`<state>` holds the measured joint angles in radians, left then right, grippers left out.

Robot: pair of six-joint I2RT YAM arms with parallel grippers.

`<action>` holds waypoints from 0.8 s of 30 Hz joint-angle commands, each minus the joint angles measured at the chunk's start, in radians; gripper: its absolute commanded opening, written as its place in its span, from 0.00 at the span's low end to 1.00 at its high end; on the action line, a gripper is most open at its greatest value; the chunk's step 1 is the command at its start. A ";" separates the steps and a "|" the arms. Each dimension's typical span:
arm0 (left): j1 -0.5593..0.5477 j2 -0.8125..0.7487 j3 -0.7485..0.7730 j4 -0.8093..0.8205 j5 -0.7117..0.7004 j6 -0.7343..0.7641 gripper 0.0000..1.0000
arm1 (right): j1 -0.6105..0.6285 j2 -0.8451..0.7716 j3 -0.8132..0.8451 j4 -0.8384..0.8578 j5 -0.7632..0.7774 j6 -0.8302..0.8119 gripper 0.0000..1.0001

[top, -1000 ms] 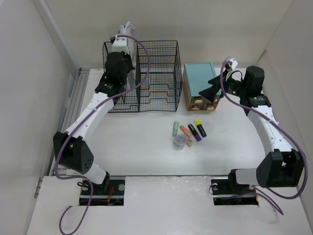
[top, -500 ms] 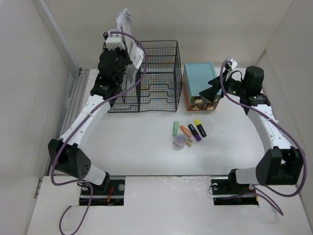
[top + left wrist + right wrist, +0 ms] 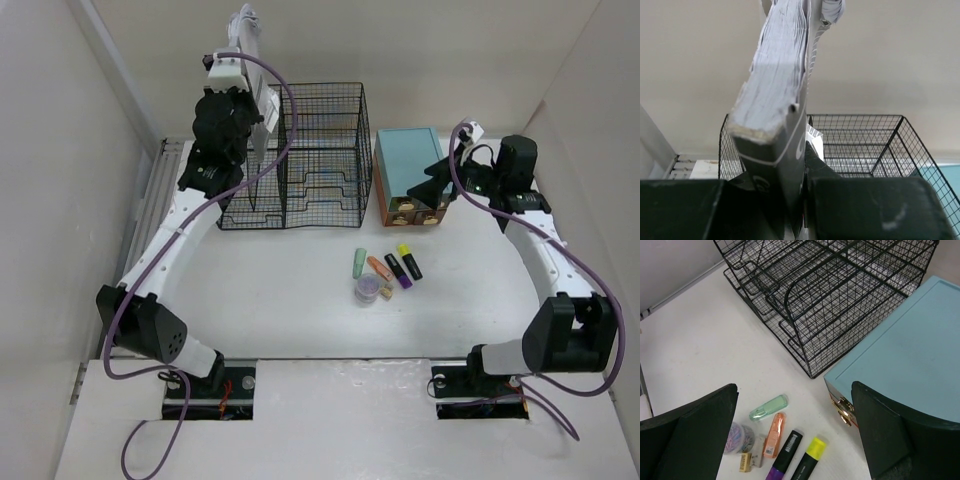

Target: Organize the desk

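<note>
— Now, left gripper (image 3: 795, 200)?
— Clamped on book (image 3: 777, 90), upper left, above organizer (image 3: 300, 150).
— Right gripper (image 3: 795, 435)?
— Jaws wide apart, upper right.
— Desk (image 3: 290, 290)?
— Centre frame, markers (image 3: 390, 265) lying on it.

Matte white desk (image 3: 285, 295), black wire-mesh organizer (image 3: 322, 150), rough-edged paper book (image 3: 777, 75).

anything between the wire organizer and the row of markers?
Nothing. The stretch between the organizer and the markers is bare desk. It shows in both the top view and the right wrist view.
</note>
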<state>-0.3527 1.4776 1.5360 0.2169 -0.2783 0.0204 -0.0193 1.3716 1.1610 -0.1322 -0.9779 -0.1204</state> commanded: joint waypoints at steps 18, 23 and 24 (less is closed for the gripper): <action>0.050 0.134 -0.049 0.333 0.057 0.021 0.00 | -0.005 0.018 0.012 0.005 -0.042 -0.027 1.00; 0.060 0.161 -0.138 0.427 0.057 0.021 0.00 | -0.005 0.037 0.022 -0.013 -0.051 -0.045 1.00; 0.060 0.171 -0.157 0.449 0.067 0.030 0.00 | -0.005 0.037 0.022 -0.014 -0.051 -0.045 1.00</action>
<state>-0.3065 1.6806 1.3960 0.3912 -0.2321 0.0418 -0.0193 1.4017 1.1610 -0.1432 -0.9955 -0.1402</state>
